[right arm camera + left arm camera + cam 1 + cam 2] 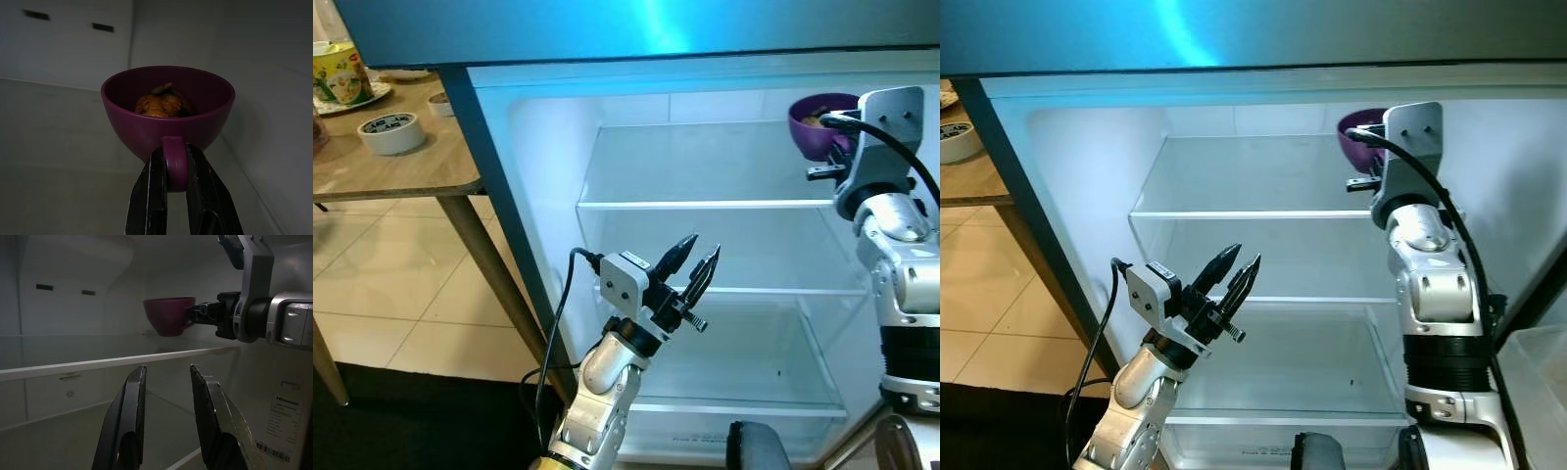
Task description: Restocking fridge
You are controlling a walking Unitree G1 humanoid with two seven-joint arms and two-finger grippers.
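Purple cup (168,110), holding some orange food, hangs by its handle inside the open fridge, just above the right end of the top glass shelf (705,204). To the left of that shelf and lower, the left end effector (690,266) waits with its fingers parted and empty. The right end effector (172,161), pinched shut on the cup's handle, reaches in level with the shelf and is the farther arm. I judge the cup must go straight down onto the glass.
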